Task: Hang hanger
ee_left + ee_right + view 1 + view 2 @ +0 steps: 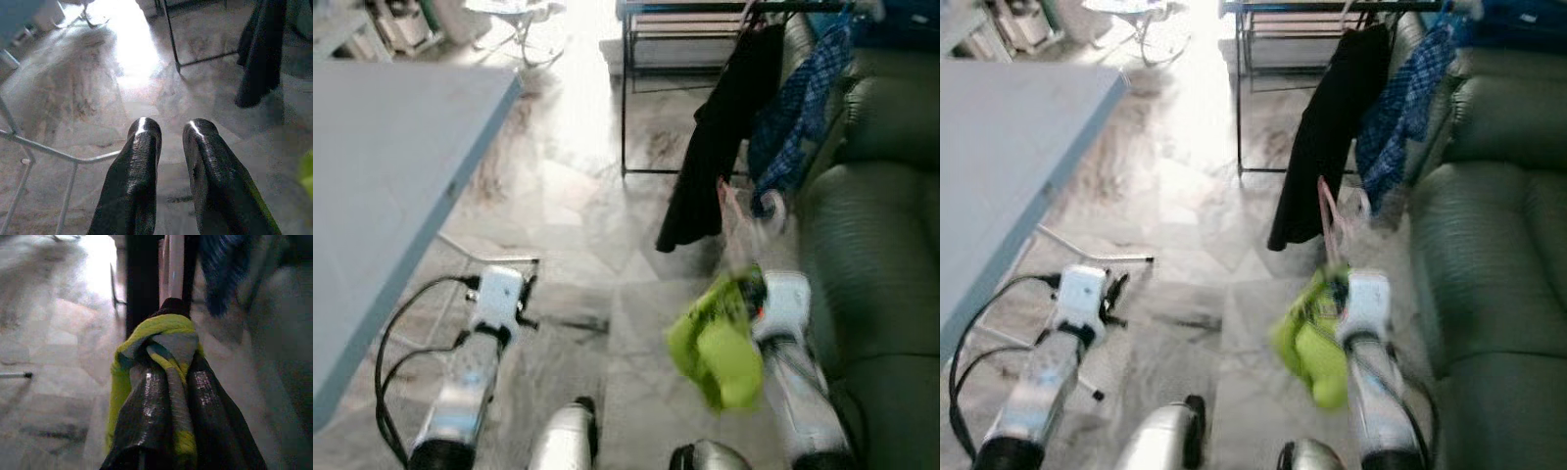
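My right gripper [168, 333] is shut on a pink hanger [1327, 215] that carries a lime-green garment [720, 343]. The cloth bunches around the fingers and hangs down on the left of the arm. The hanger's hook points up toward a black clothes rack [625, 98] ahead. A black garment [720, 137] and a blue plaid shirt [798, 117] hang on that rack. My left gripper [171, 129] is held low over the floor on the left, its fingers slightly apart with nothing between them. The picture is a little blurred.
A grey table [382, 176] fills the left side, with its metal legs [44, 152] near my left arm. A dark green sofa [881, 245] runs along the right, next to the rack. Marble floor [578, 196] lies open between table and rack.
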Robot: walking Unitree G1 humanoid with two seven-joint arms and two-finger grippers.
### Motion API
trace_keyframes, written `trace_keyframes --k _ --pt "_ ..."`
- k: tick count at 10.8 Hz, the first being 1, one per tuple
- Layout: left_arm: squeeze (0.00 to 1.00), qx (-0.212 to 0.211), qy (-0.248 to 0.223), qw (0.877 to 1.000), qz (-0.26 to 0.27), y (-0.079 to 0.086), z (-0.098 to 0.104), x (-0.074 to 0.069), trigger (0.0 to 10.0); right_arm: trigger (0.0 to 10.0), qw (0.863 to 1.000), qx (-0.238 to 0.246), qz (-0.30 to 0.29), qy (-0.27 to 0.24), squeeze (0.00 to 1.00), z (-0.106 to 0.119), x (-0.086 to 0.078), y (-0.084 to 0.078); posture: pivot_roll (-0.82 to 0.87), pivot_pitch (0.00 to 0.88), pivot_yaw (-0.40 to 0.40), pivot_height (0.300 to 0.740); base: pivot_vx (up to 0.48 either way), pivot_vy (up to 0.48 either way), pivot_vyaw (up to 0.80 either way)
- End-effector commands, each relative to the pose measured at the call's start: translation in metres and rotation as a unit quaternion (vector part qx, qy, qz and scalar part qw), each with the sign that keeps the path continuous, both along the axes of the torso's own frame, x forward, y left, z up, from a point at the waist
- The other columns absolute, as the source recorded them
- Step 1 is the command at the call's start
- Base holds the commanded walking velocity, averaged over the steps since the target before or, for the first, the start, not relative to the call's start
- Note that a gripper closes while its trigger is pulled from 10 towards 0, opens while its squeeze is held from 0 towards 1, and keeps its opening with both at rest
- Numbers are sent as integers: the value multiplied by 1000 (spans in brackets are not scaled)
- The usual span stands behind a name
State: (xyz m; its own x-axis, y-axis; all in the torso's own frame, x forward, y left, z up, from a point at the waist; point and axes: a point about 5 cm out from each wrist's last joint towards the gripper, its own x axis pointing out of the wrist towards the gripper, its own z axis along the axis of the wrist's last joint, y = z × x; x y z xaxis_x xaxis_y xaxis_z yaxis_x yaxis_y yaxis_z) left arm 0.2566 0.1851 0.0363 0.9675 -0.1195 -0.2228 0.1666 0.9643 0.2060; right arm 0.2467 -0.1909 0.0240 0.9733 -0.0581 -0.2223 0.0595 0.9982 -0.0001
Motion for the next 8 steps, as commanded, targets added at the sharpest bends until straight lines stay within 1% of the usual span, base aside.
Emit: trace_keyframes --k 1,2,3,4,5,6,7,8 --pt "0 10 14 1000 -1 5 -5 -7 10000 10000 999 3 10 -34 0 10 2 5 62 150 58 740 0 0 0" --pt "0 15 39 999 -13 3 -17 -16 10000 10000 1000 5 13 -13 0 -1 -5 3 60 133 39 740 0 0 0" --pt "0 21 46 999 -12 2 -21 -16 10000 10000 1000 8 8 2 0 -8 -8 3 60 126 23 740 0 0 0" --pt "0 -2 32 999 1 -4 -7 -2 10000 10000 999 0 36 -6 0 1 2 10 80 127 -5 740 0 0 0" --pt "0 -33 -6 999 -23 -20 16 7 10000 10000 998 14 58 -34 0 17 18 16 92 133 -14 740 0 0 0" --pt "0 -6 -24 999 -25 -21 9 6 10000 10000 998 -19 62 -25 0 10 21 11 106 144 -23 740 0 0 0" --pt "0 -4 -25 999 26 -12 7 3 10000 10000 999 -2 28 -20 0 13 27 -1 107 162 -54 740 0 0 0" --pt "0 23 -22 999 20 -9 6 -4 10000 10000 998 -6 48 -32 0 23 33 2 95 161 -47 740 0 0 0"
